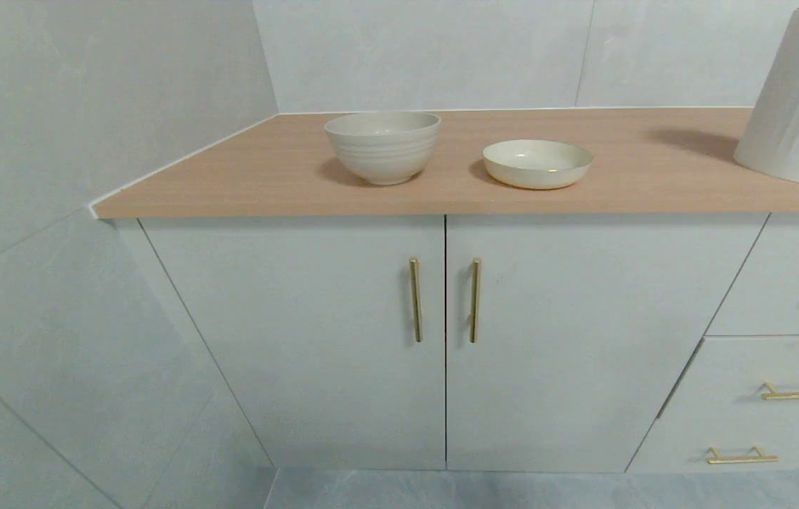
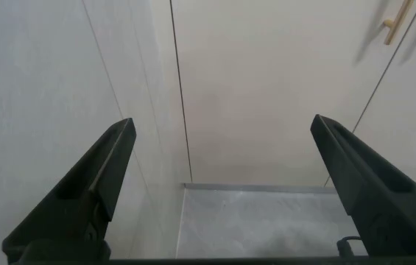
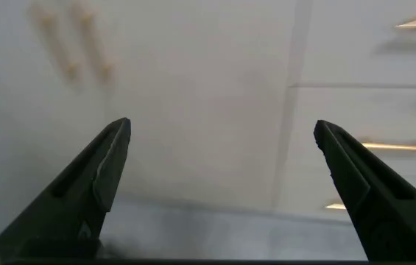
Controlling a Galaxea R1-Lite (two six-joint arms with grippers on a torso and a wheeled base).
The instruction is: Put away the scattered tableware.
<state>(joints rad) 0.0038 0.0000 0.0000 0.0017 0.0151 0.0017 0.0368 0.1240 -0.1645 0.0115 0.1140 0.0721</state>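
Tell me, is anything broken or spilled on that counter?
Nothing stands out. The deep bowl and the shallow dish sit upright and apart on the wooden counter, no cracks or spills showing. The cabinet doors below are shut.

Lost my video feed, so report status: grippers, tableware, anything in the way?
Left gripper, right gripper open, empty, facing the cabinet doors. Deep bowl and shallow bowl on the countertop, untouched. Doors shut.

Left hand (image 2: 222, 121), right hand (image 3: 221, 122), each two matte black wedge-shaped fingers (image 2: 97, 177)
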